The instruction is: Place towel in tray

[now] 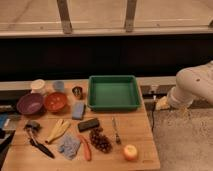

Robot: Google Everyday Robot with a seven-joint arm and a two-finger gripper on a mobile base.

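Towel (68,145): grey-blue, crumpled, front left of desk (135,131). Tray (114,92): green, at desk's far edge. Gripper (162,104): beyond desk's right side, well apart from towel; open or closed, cannot tell.

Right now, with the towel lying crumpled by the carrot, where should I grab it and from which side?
Pinch the towel at its bunched middle, coming straight down from above. It lies low and crumpled, with the carrot close beside it and the bananas just behind, so a sideways approach would likely bump them. The gripper is off the table's edge, beside the tray.
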